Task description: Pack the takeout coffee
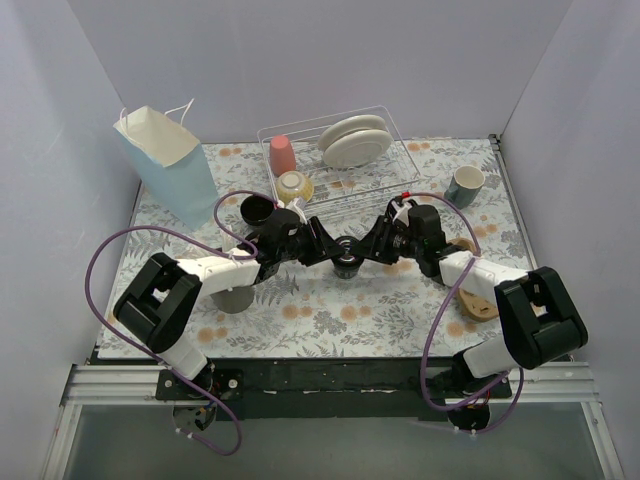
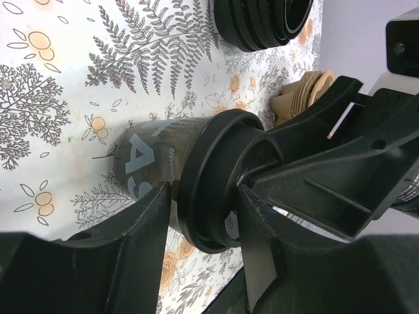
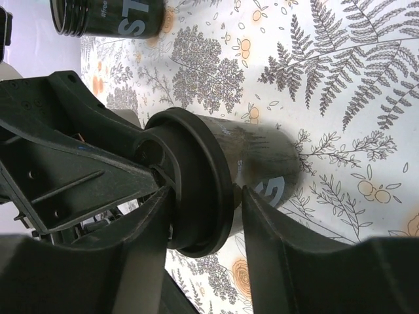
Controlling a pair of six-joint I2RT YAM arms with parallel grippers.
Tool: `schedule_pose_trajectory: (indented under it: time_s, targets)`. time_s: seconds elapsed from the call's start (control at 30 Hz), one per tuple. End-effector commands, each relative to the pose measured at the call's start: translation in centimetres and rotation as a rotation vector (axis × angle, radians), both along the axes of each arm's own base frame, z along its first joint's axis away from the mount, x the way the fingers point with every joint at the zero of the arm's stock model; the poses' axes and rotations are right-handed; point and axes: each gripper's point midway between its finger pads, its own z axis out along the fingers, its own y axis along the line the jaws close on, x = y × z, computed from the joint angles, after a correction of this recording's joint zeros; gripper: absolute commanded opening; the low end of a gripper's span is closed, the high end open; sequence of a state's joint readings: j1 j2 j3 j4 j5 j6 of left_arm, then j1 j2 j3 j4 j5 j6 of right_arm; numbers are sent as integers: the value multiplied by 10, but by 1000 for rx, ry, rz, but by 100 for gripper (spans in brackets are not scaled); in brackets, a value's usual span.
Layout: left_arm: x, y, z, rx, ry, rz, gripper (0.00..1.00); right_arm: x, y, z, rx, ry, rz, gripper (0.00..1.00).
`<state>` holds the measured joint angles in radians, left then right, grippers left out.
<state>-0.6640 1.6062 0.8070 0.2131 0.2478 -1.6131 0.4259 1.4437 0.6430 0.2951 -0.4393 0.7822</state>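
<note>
The coffee cup (image 1: 347,257) is standing upright mid-table, hemmed in by both arms, with open cloth lying toward the near edge. The left gripper (image 2: 204,190) is opening its matte black fingers around the cup at its smooth round lid. The right gripper (image 3: 206,191) is straddling the lid rim, and whether it is pressing cannot be told. A second black cup (image 1: 258,210) is sitting lidless behind. A fern-printed tablecloth (image 1: 330,320) is covering the table between pale walls (image 1: 300,60).
</note>
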Motion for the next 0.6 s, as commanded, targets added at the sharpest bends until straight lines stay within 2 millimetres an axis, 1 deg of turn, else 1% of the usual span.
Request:
schedule_pose_trajectory:
  time_s: [0.0, 0.03, 0.1, 0.13, 0.17, 0.2, 0.23, 0.27, 0.3, 0.4, 0.43, 0.57]
  targets:
    - [-58, 29, -73, 228, 250, -68, 43, 8, 2, -11, -58, -12, 13, 46]
    - [-52, 25, -63, 222, 217, -79, 47, 12, 1, -10, -82, -34, 32, 45]
    - [-49, 25, -55, 238, 202, -87, 52, 6, -1, -25, -134, 8, 74, 44]
    - [-45, 24, -46, 243, 172, -98, 56, 5, -2, -30, -166, -10, 112, 45]
    - [-37, 19, -33, 237, 140, -102, 58, 9, -1, -28, -180, -18, 131, 44]
    - [-35, 22, -31, 254, 142, -102, 59, 4, -2, -37, -203, 18, 155, 44]
    - [-30, 23, -25, 260, 128, -98, 60, 4, -4, -41, -231, 5, 185, 45]
    - [-22, 20, -13, 260, 95, -103, 61, 9, -3, -38, -242, -8, 198, 45]
    - [-20, 24, -12, 275, 98, -101, 61, 3, -5, -45, -262, 29, 219, 45]
    - [-9, 30, 3, 292, 65, -92, 60, 5, -6, -46, -283, 12, 251, 43]
    - [-6, 34, 6, 296, 63, -85, 60, 4, -7, -47, -298, 9, 263, 42]
    - [-1, 46, 17, 318, 31, -82, 57, 6, -12, -46, -336, -8, 273, 41]
